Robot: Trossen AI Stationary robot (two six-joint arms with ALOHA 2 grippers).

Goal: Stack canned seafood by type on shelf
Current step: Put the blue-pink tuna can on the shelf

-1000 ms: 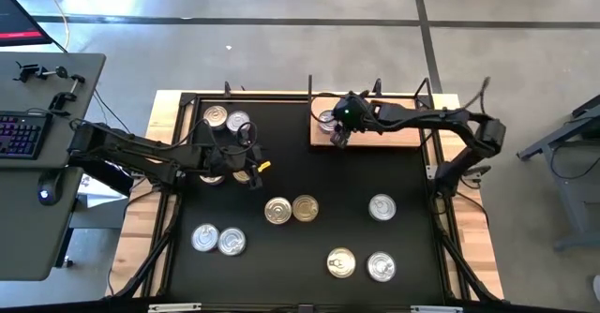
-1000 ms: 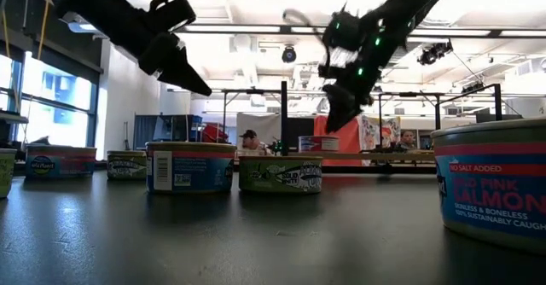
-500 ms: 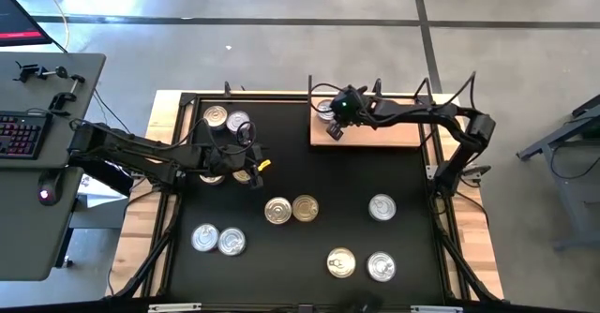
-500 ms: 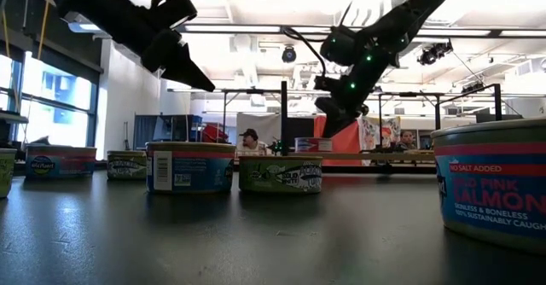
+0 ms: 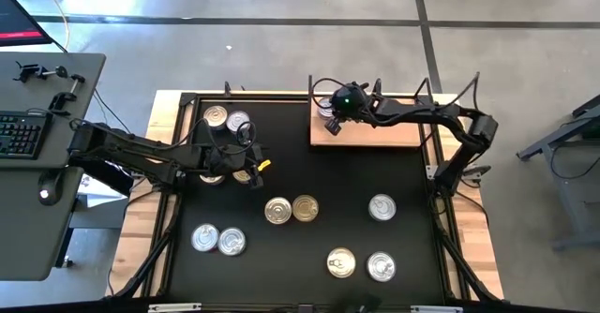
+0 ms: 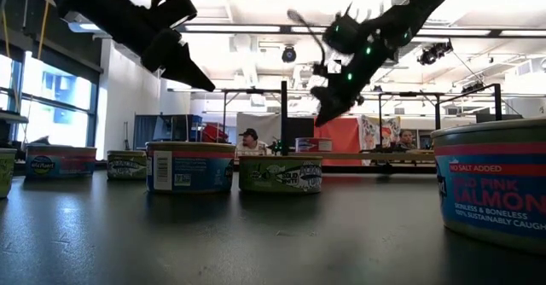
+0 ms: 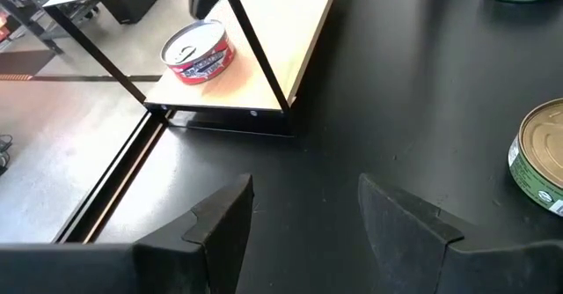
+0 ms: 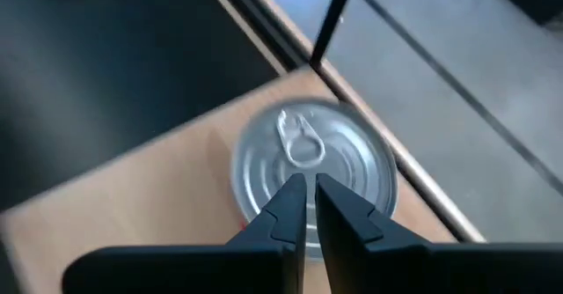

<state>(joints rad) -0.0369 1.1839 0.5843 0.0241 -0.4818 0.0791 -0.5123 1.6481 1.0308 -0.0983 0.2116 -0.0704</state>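
One red-walled can of seafood (image 8: 312,166) with a silver pull-tab lid stands on the far left corner of the light wooden shelf (image 5: 375,135). My right gripper (image 8: 306,193) is shut and hovers just above this can's lid. In the low view a gap shows between it (image 6: 319,119) and the can (image 6: 313,144). My left gripper (image 7: 303,215) hangs open with nothing between its fingers, above two cans (image 5: 212,175) at the table's left. Other silver-topped and gold-topped cans (image 5: 291,210) stand upright on the black table.
Pairs of cans stand at the far left (image 5: 226,119), near left (image 5: 218,240), middle and near right; a single can (image 5: 382,206) stands to the right. A thin black frame (image 7: 255,39) borders the shelf. The table's middle right holds one silver-topped can.
My right gripper has moved a little toward the table's far edge along the shelf's left end. It has risen slightly and tipped closer to level, and now stands over the red can. That can has moved a little toward the shelf's far edge, and my left arm has kept still.
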